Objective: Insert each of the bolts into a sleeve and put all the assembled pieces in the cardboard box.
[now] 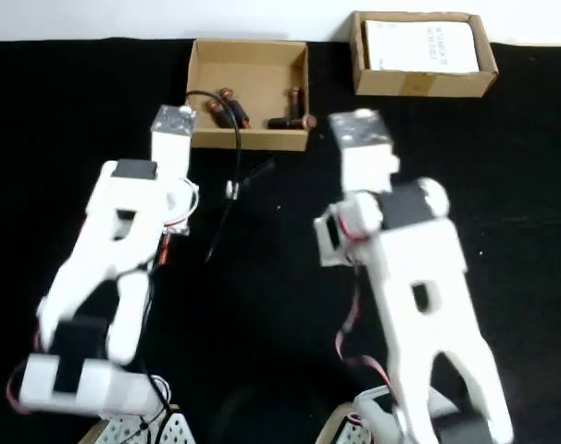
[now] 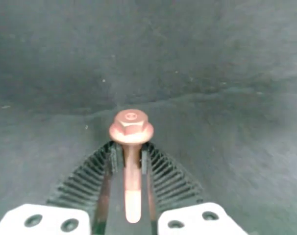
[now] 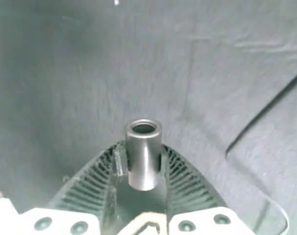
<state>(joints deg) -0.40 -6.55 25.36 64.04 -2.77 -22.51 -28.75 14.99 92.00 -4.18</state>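
Observation:
In the left wrist view my left gripper is shut on a copper bolt, hex head pointing away from the wrist, over black cloth. My right gripper is shut on a dark metal sleeve, its open bore facing outward. From above, the left arm and right arm stand side by side in front of the open cardboard box, which holds several assembled bolt-and-sleeve pieces.
A second cardboard box with a white paper inside sits at the back right. A black cable runs from the box's front down across the black cloth between the arms.

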